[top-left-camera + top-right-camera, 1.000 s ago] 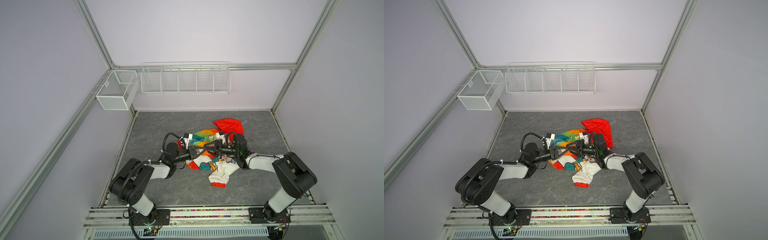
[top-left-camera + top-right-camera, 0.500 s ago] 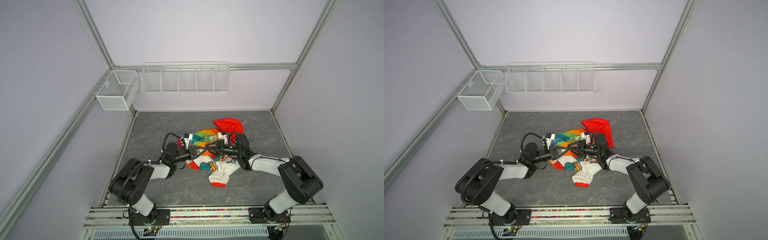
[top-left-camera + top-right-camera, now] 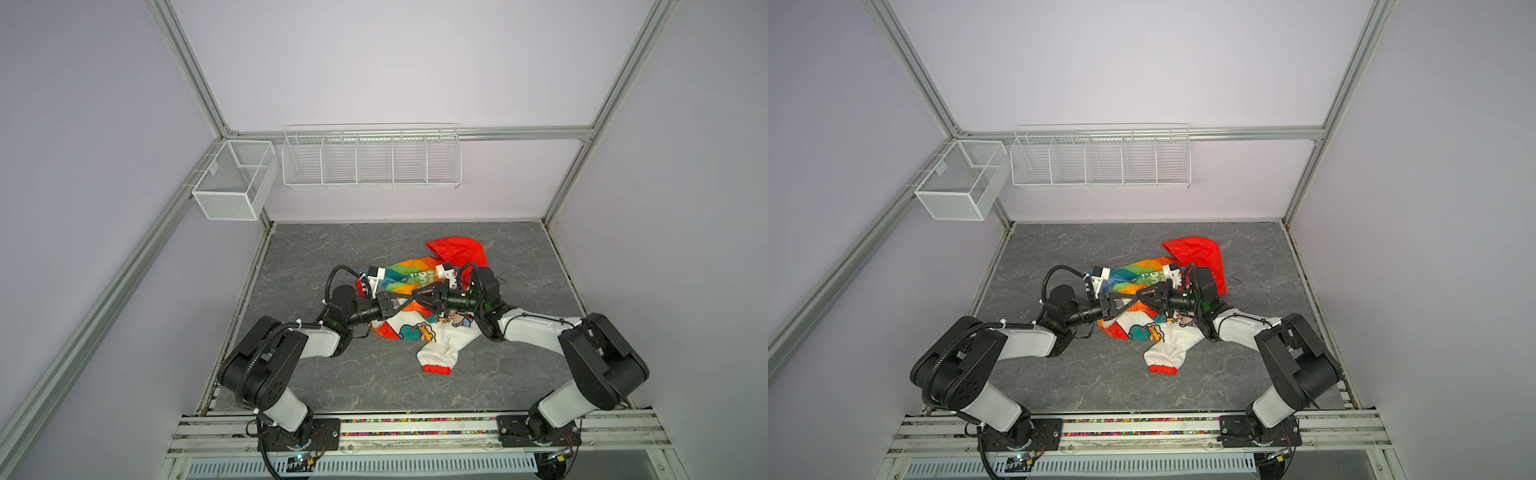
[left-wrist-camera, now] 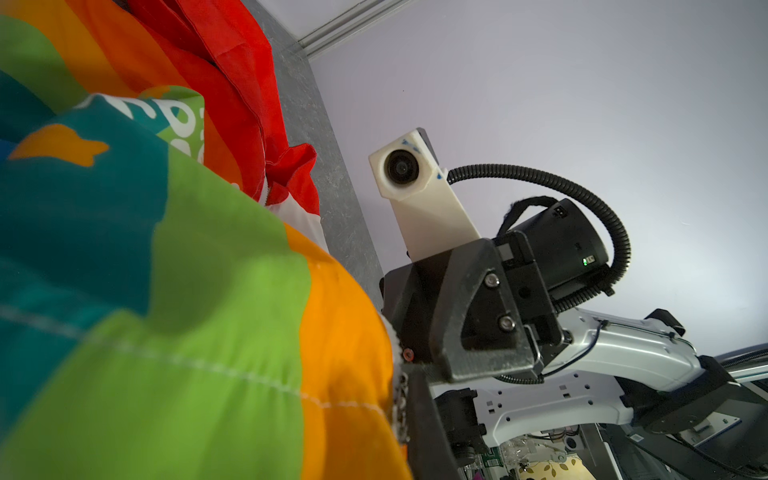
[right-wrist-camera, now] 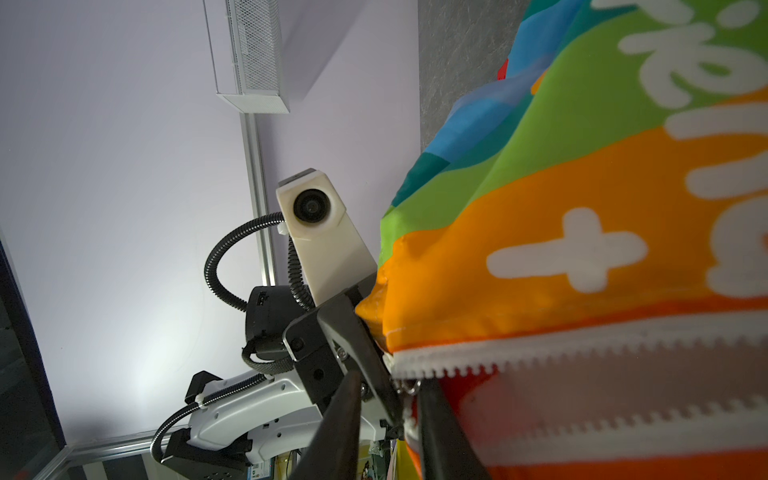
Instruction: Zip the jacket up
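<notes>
The jacket [image 3: 409,272] [image 3: 1138,272] lies crumpled mid-table, rainbow side up, with its red hood [image 3: 457,249] at the back and a white sleeve with a red cuff [image 3: 436,368] at the front. My left gripper [image 3: 405,302] [image 3: 1130,302] [image 4: 409,390] reaches in from the left, shut on the jacket's orange bottom corner beside the white zipper [image 5: 582,345]. My right gripper [image 3: 417,300] [image 3: 1142,299] [image 5: 390,386] meets it tip to tip from the right. Its jaws stand a little apart around the zipper's bottom end and its small metal ring.
A grey marble-look table [image 3: 332,374] carries everything. A white mesh box [image 3: 232,183] hangs on the left frame post and a white wire rack [image 3: 370,160] on the back wall, both well above the table. Aluminium rails run along the front edge.
The right gripper's jaws have narrowed at the zipper's end, and the right arm's elbow has swung outward to the right. The left gripper and the jacket have stayed put.
</notes>
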